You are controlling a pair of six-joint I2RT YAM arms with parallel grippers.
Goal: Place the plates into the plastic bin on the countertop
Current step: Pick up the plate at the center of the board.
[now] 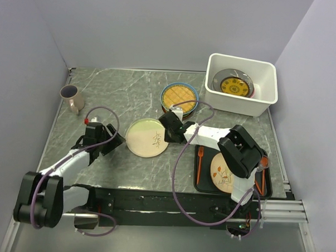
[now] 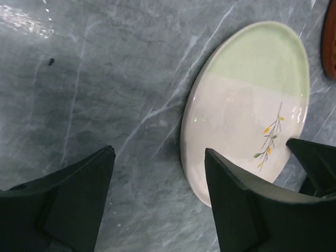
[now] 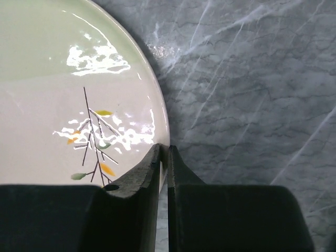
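Closest to the top camera sit the two arm bases; beyond them the right gripper (image 1: 170, 129) is clenched at the right rim of the green-and-cream plate (image 1: 147, 137), which lies flat mid-table on the countertop (image 1: 114, 90); the left gripper (image 1: 109, 140) hangs just left of that plate, jaws apart, grasping nothing. The plastic bin (image 1: 236, 101) stands at the far right with plates already inside; a stack topped by the lattice plate (image 1: 179, 97) lies between plate and bin; another plate rests on the black tray (image 1: 201, 186), partly hidden under the right arm.

From the left wrist, its fingers (image 2: 236, 199) straddle mostly bare marble; the plate's edge lies just inside the right-hand finger, in the gap between them; a red-orange rim (image 2: 331, 47) is cut off at the frame's side.

From the right wrist, the fingers (image 3: 136, 173) are pinched almost together, the plate's rim running into the slit; how deep the bite goes is hidden by the fingers themselves.

Such a thin pinch on glazed china may slip; I would tip the rim up gently, let the left gripper steady the opposite edge, and carry the plate clear of the stack before lowering it flat into the bin.
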